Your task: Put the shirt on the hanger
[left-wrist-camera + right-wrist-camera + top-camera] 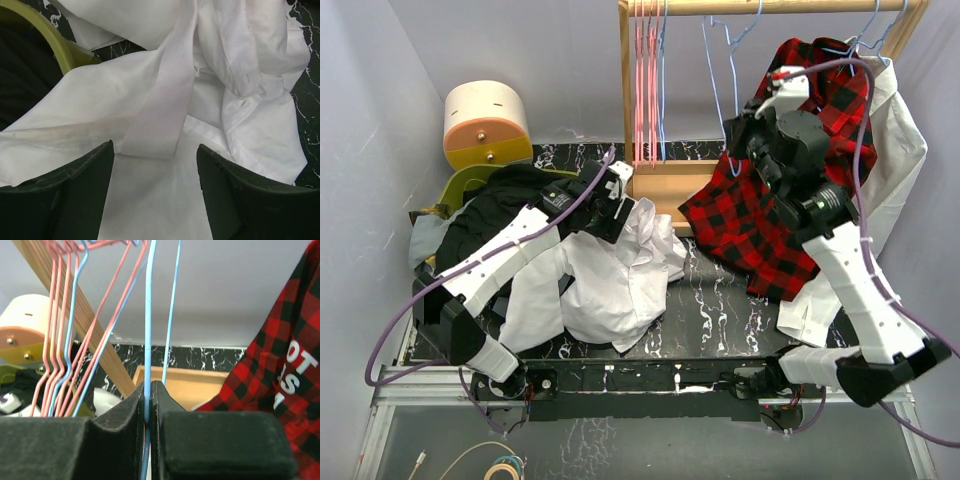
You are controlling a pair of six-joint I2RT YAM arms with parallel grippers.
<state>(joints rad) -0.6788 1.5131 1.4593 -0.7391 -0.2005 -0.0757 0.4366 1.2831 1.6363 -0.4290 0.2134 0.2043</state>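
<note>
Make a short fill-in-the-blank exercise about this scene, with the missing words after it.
1. The right claw is shut on a light ____ wire hanger.
2. The left claw is ____ over the white shirt.
3. The plaid shirt is red and ____.
Missing words: blue; open; black.

two robot arms (860, 280), two white shirts (610, 285), one plaid shirt (750, 225), one black garment (500, 205), one wooden rack (625, 90)
</note>
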